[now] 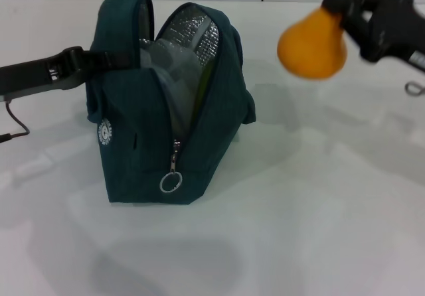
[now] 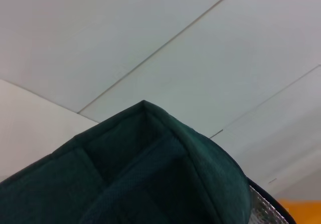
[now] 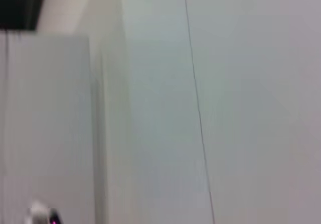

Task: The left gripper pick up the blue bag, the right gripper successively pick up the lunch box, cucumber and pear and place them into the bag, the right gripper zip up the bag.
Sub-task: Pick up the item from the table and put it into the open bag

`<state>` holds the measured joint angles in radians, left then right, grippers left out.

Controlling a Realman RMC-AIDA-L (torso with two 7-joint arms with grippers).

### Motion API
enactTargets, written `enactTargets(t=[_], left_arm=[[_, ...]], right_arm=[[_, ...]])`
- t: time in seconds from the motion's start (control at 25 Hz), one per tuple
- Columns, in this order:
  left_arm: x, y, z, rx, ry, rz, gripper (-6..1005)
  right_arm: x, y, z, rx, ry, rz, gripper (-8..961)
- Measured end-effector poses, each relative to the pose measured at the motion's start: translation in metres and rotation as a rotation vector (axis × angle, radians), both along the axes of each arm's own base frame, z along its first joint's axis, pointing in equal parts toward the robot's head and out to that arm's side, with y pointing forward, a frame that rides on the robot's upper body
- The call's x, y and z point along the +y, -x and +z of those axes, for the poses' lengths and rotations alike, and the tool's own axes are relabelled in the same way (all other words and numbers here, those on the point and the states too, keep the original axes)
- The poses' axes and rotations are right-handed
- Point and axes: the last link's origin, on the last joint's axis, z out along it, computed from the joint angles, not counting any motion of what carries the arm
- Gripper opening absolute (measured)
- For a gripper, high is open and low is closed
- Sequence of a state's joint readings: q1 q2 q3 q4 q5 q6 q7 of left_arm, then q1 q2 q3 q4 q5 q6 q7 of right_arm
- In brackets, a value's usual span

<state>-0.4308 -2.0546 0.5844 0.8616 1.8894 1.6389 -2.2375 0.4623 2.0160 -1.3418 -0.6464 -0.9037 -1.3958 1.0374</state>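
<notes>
A: Starting on the left, what is there?

B: The left gripper (image 1: 99, 60), a black claw on a dark arm, reaches in from the left edge and is clamped on the left side of the blue bag (image 1: 143, 143), a large dark teal fabric lunch bag with a small round white logo (image 1: 105, 133). The bag stands upright on the white table (image 1: 299, 229).

A: Is the bag closed?

B: No. Its top gapes open, showing the silver foil lining (image 1: 192, 34). The zipper with its metal ring pull (image 1: 170, 182) hangs low on the front. Something pale and clear shows inside the opening, but I cannot tell what it is.

A: And the left wrist view?

B: Only a corner of teal fabric (image 2: 150, 174) against pale wall panels, with a sliver of foil and orange at one edge.

A: Further right?

B: The pear (image 1: 312, 44), round and orange-yellow, hangs in the air to the right of the bag's opening, well above the table. The right gripper (image 1: 348, 17), a black claw, grips it from the right, fingers closed on it.
</notes>
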Motion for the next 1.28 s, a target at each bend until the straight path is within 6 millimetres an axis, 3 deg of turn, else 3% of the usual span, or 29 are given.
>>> enactTargets(t=[0.16, 0.32, 0.56, 0.68, 0.92, 1.28], left_arm=[[0.000, -0.001, -0.002, -0.007, 0.005, 0.000, 33], [0.002, -0.004, -0.005, -0.012, 0.015, -0.008, 33], [0.003, -0.006, -0.007, -0.019, 0.021, -0.011, 33], [0.003, -0.006, -0.008, -0.020, 0.023, -0.011, 33], [0.002, -0.006, -0.009, -0.019, 0.021, -0.012, 33], [0.002, -0.005, -0.009, -0.019, 0.020, -0.011, 34]], right_arm=[[0.009, 0.027, 0.008, 0.081, -0.002, 0.069, 30], [0.018, 0.054, 0.003, 0.126, 0.027, 0.118, 30], [0.022, 0.098, -0.024, 0.123, 0.136, 0.213, 30], [0.021, 0.110, -0.038, 0.086, 0.182, 0.240, 30], [0.017, 0.108, -0.054, 0.041, 0.216, 0.219, 29], [0.019, 0.079, -0.068, -0.018, 0.245, 0.106, 34]])
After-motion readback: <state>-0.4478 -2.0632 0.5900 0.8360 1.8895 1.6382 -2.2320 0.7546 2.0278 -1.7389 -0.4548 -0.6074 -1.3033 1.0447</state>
